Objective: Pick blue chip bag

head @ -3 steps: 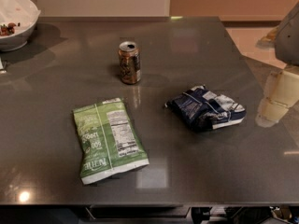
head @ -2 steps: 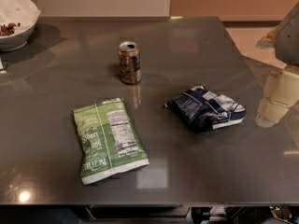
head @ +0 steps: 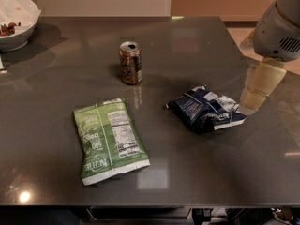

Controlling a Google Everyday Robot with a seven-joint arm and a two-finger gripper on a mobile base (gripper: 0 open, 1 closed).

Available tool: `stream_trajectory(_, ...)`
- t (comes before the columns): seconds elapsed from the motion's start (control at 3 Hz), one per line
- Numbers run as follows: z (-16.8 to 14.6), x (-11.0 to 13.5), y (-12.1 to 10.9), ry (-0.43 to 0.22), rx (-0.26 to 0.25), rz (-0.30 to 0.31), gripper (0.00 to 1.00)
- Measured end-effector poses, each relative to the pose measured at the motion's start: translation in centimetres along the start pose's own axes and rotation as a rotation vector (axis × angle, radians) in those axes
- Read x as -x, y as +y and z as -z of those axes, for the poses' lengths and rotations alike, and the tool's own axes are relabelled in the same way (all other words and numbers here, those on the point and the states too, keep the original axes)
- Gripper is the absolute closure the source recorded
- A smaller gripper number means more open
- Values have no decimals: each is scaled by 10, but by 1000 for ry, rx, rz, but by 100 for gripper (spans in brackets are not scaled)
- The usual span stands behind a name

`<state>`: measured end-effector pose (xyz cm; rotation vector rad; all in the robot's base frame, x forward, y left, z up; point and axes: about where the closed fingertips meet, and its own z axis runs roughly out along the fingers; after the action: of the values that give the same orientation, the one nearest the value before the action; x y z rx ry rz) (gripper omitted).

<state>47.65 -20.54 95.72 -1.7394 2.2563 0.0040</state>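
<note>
The blue chip bag (head: 205, 108) is a crumpled navy foil bag with white and silver patches. It lies on the dark grey table (head: 187, 172), right of centre. My gripper (head: 257, 89) hangs from the pale arm at the right edge of the view. It sits just right of the bag's right end, close to it and well above the table top. It holds nothing that I can see.
A flat green chip bag (head: 108, 140) with a white nutrition label lies left of centre. An upright soda can (head: 130, 62) stands behind the bags. A white bowl (head: 14, 22) sits at the far left corner. The table's right edge is near the gripper.
The arm and gripper have shifted a little to the left, closer to the blue chip bag. The bags and can have not moved.
</note>
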Motion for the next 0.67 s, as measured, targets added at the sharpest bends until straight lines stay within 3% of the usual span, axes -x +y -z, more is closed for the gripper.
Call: stream_trajectory(0.67,-41,12,5,-13,85,-55,0)
